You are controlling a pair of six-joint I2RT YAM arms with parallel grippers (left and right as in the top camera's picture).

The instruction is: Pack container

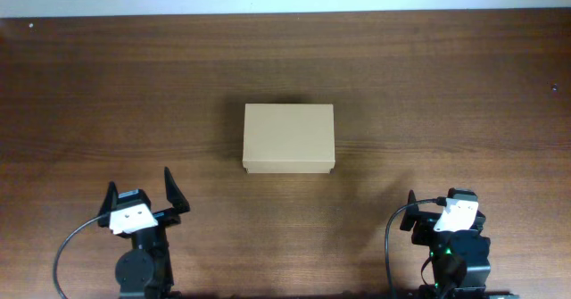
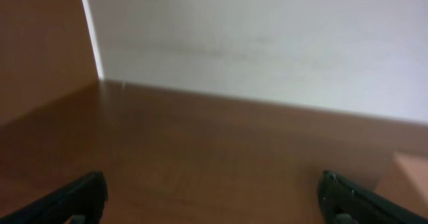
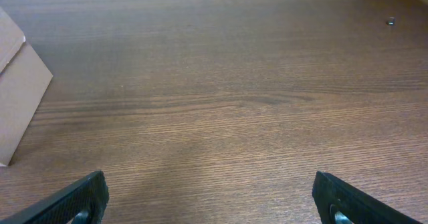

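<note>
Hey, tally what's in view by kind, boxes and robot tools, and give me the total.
cardboard container: 1
tools: 2, the left tool and the right tool, both open
Total: 3

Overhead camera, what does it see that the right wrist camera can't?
Only overhead: the whole top of the box and the open left gripper. Only right wrist: a low, close look at the box's side and corner. Both: the box, the brown table and the open right gripper.
</note>
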